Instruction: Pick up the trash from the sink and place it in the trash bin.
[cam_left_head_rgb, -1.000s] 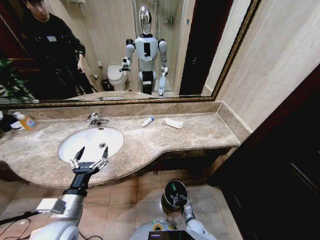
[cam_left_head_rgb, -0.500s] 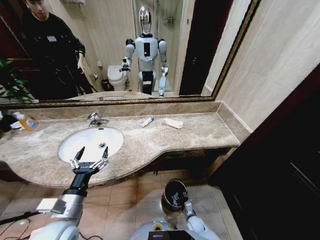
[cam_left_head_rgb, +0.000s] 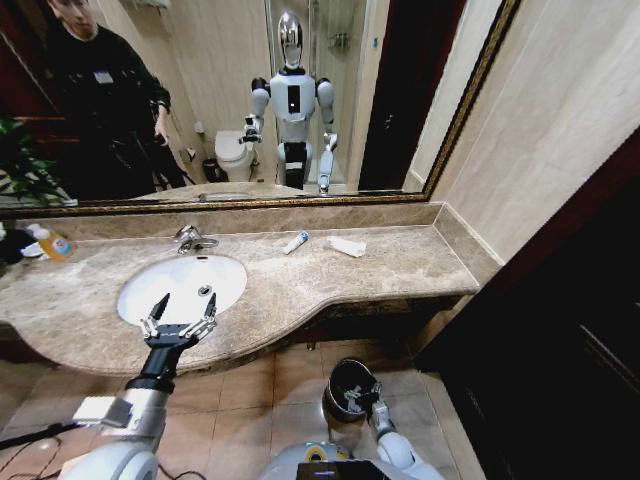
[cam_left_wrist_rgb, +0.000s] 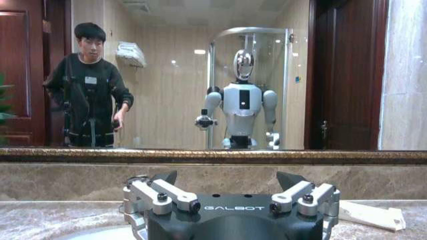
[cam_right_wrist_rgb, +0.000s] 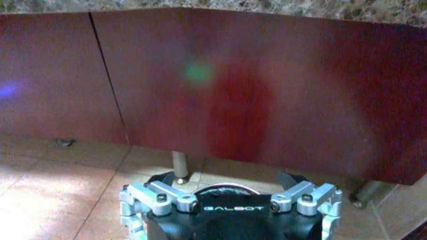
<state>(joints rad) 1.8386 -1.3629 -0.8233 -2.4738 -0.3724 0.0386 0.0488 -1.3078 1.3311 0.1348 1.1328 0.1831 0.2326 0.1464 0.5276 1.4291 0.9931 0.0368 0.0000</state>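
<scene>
Over the front rim of the sink (cam_left_head_rgb: 150, 285) the left gripper (cam_left_head_rgb: 180, 318) hovered, its fingers spread wide with nothing between them; the left wrist view showed the same gripper (cam_left_wrist_rgb: 227, 189) wide apart, facing the mirror (cam_left_wrist_rgb: 200, 75) across the marble counter (cam_left_head_rgb: 390, 265). Inside the white basin only the round drain (cam_left_head_rgb: 204, 290) could be made out, with the chrome tap (cam_left_head_rgb: 190, 238) behind it. On the counter, well to the right of the basin, lay a small white tube (cam_left_head_rgb: 296, 242) with a blue mark and, just beside it, a flat white packet (cam_left_head_rgb: 347, 246); the packet's edge also showed in the left wrist view (cam_left_wrist_rgb: 370, 216). A pale bottle (cam_left_head_rgb: 52, 243) with an orange label stood at the counter's far left. Down on the tiled floor (cam_left_head_rgb: 250, 400) stood the black bin (cam_left_head_rgb: 350, 390), and the right gripper (cam_left_head_rgb: 358, 396) hung at its mouth; whether those fingers were open or closed could not be told in the head view, while the right wrist view showed them (cam_right_wrist_rgb: 227, 186) spread apart and empty above the bin's rim (cam_right_wrist_rgb: 227, 188), facing the red-brown cabinet (cam_right_wrist_rgb: 267, 90).
</scene>
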